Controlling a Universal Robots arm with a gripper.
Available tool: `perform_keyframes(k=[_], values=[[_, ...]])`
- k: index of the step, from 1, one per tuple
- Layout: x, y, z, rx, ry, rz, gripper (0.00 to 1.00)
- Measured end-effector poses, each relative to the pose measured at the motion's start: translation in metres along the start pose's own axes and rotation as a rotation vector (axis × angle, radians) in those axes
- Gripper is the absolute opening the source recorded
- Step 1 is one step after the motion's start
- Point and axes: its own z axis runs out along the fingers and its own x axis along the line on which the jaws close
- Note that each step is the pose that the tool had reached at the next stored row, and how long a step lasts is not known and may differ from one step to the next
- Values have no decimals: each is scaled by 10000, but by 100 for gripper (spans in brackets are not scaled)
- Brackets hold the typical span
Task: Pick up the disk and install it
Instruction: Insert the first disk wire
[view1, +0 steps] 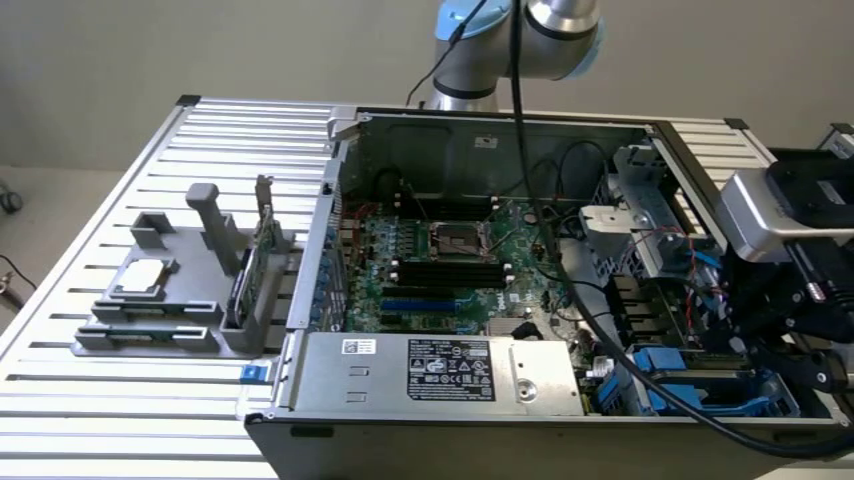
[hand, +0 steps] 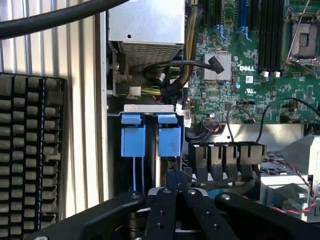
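computer case (view1: 481, 135) on table (view1: 107, 420), parts rack (view1: 200, 320) on the exterior view's left of it, motherboard (view1: 400, 250) inside

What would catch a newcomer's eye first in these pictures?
The open computer case dominates the slatted table, its green motherboard exposed. On the exterior view's left, a grey fixture holds a small silver chip. In the wrist view, the shut tool hangs close to two blue carrier tabs.

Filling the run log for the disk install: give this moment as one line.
gripper: shut | position: over drive bay | nearest: blue carrier | grasp: cannot tell
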Motion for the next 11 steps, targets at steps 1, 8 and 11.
perform_keyframes(k=[1,8,11], values=[[0,0,-1,17,-1,139,11],[-2,0,-17,136,-4,1118,11],[-3,0,-23,187,-8,1536,11]])
